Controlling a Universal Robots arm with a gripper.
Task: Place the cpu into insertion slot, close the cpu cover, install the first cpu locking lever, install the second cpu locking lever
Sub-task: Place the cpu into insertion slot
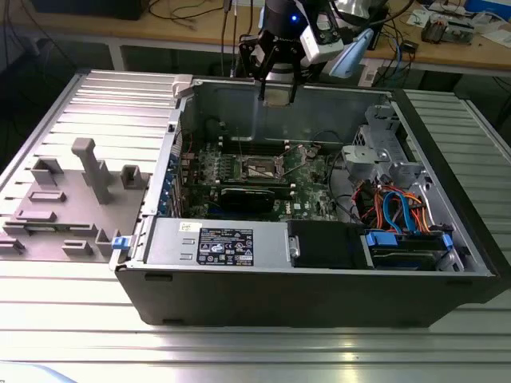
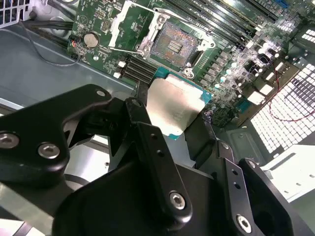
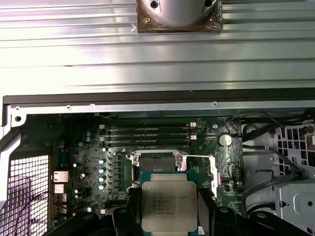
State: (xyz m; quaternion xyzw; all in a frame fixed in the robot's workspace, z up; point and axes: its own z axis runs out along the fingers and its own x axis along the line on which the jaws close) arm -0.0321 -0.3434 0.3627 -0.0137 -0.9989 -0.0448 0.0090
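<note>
On the ribbed metal bench [image 1: 239,351], near its edge at the exterior view's left, lies a grey holder plate [image 1: 64,207] with several upright grey blocks on it. Just beside the plate, in the middle of the bench, stands an open computer case [image 1: 319,295]. Inside it a green motherboard [image 1: 204,167] lies flat. The insertion slot [image 1: 262,168] sits near the centre of the board, and a long black card [image 1: 254,195] lies just beside the slot, toward the near edge of the bench. A silver box with a label [image 1: 223,243] lies along the near wall of the case.

Above the far wall of the case hangs the arm [image 1: 279,24]. Its jaws are clenched on the cpu [image 1: 279,96] and grip it at two opposite edges, as the second wrist view shows. The cpu is in the air, well apart from the slot, with its pale face toward the wrist cameras. The slot is bare, with its field of contacts open to see. The cpu cover [image 2: 118,22] is swung open beside the slot.

At the end of the case toward the exterior view's right, orange and blue cables [image 1: 395,211] run above a drive bay.
</note>
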